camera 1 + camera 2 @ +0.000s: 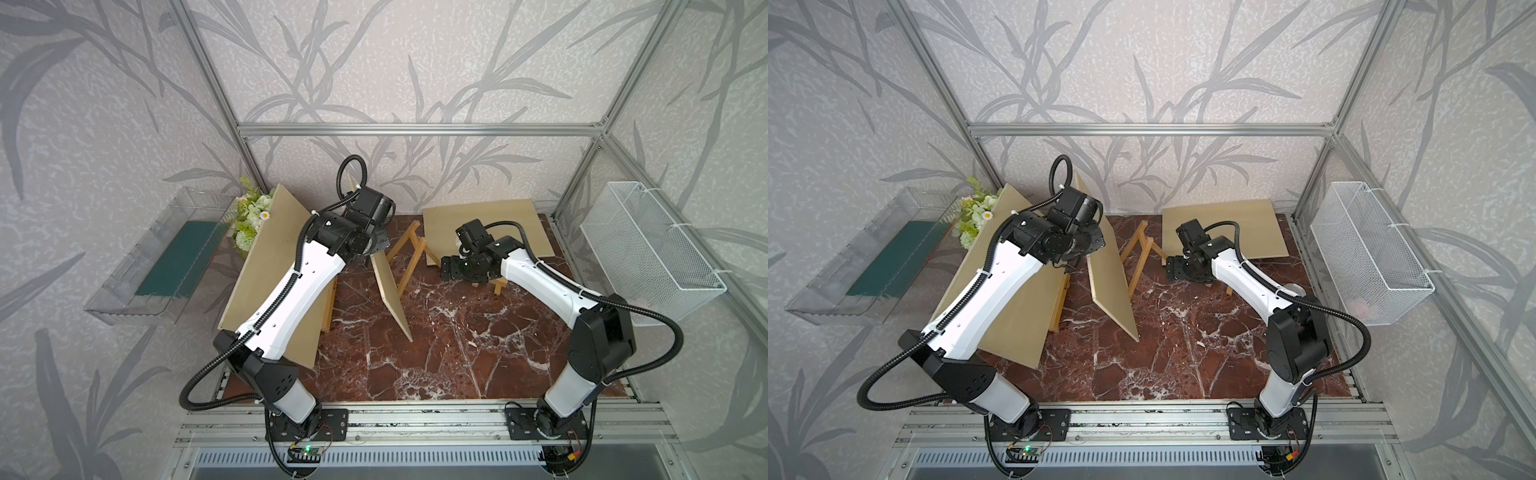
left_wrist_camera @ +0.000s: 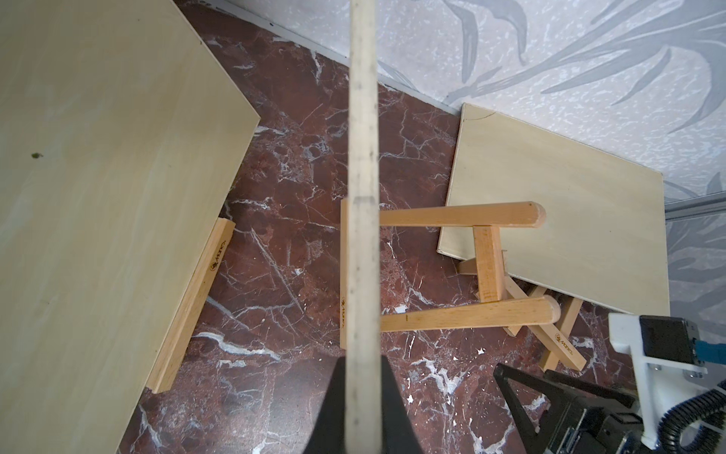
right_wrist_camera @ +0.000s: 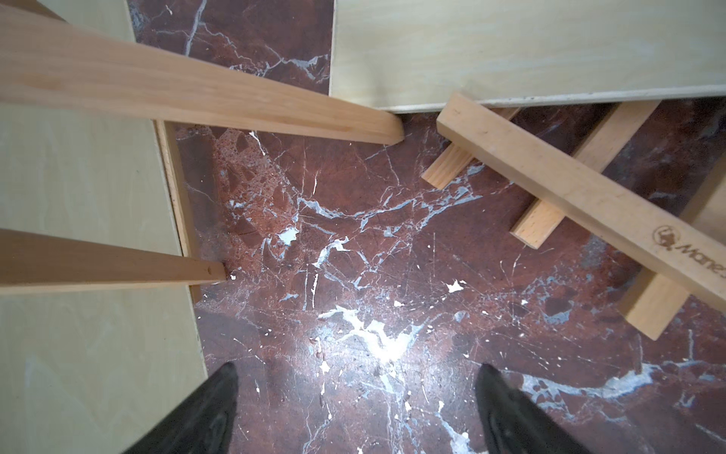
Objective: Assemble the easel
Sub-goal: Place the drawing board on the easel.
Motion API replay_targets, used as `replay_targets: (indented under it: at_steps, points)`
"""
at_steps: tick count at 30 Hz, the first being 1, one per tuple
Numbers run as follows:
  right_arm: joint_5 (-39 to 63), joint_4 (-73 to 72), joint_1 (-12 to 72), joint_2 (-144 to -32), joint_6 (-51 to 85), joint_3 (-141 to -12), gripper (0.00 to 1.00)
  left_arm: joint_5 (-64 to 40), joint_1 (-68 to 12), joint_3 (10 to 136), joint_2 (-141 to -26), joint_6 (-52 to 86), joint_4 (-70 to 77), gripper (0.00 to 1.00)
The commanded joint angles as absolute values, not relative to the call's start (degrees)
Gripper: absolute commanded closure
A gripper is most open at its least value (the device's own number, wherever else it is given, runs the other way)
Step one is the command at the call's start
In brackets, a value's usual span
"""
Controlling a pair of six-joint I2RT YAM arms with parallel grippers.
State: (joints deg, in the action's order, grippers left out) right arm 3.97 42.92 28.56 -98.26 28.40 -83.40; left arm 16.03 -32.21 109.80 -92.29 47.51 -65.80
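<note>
Red marble tabletop [image 1: 436,353] lay beneath both arms, with leaf-patterned walls behind. At the middle of the table stood the easel [image 1: 409,253], and a thin board [image 1: 390,291] rested tilted against it. The left gripper [image 2: 363,365] was clamped tight on that board's edge. The right gripper [image 3: 358,369] hung nearby over bare marble, its jaws spread wide and holding nothing.

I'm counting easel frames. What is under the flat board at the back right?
Wooden easel slats stick out from under the board at its near edge, lying on the marble tabletop. How far the frame reaches beneath cannot be seen: the board covers it.
</note>
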Motion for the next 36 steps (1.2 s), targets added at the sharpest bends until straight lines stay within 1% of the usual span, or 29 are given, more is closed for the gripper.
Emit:
replay_targets:
  at_steps: [1, 5, 6, 8, 11, 13, 16, 19, 21, 27, 31, 36]
  points:
    - [4.3, 44.7, 28.6, -95.9, 27.7, -84.1, 0.07, 18.0, -32.4, 113.3, -93.3, 47.4, -61.5, 1.0]
    - [4.5, 44.6, 28.6, -95.3, 27.9, -83.9, 0.07, 16.4, -32.4, 114.8, -95.5, 47.4, -62.0, 0.99]
    - [4.4, 44.6, 28.6, -95.3, 28.0, -83.8, 0.07, 15.8, -32.5, 115.3, -96.1, 47.2, -62.1, 0.92]
    - [4.4, 44.5, 28.6, -95.1, 27.9, -83.8, 0.07, 15.1, -32.5, 116.2, -96.9, 47.1, -62.3, 0.84]
    - [4.6, 44.4, 28.6, -94.9, 28.0, -83.9, 0.07, 14.7, -32.7, 117.2, -97.7, 46.9, -62.2, 0.66]
    - [5.3, 44.2, 28.7, -95.1, 27.9, -84.1, 0.07, 13.9, -32.8, 117.8, -98.2, 46.7, -61.9, 0.58]
    - [5.8, 44.5, 28.6, -95.4, 27.6, -84.9, 0.07, 12.6, -33.1, 118.7, -99.2, 46.7, -61.1, 0.49]
    - [5.4, 45.2, 28.5, -95.5, 26.8, -85.9, 0.07, 10.5, -33.6, 120.1, -100.8, 46.6, -60.1, 0.44]
    - [5.4, 45.8, 28.1, -95.4, 26.3, -86.6, 0.07, 9.4, -33.9, 121.8, -102.3, 46.5, -59.7, 0.42]
    - [6.3, 46.7, 25.8, -94.7, 25.3, -86.8, 0.07, 7.0, -34.9, 130.8, -108.0, 44.7, -60.1, 0.32]
    - [5.8, 47.2, 24.5, -94.7, 24.9, -86.4, 0.07, 6.8, -35.4, 137.9, -111.7, 43.0, -62.5, 0.25]
    - [6.6, 46.9, 24.1, -96.4, 23.3, -87.0, 0.07, 9.2, -35.4, 138.7, -110.4, 40.2, -62.6, 0.22]
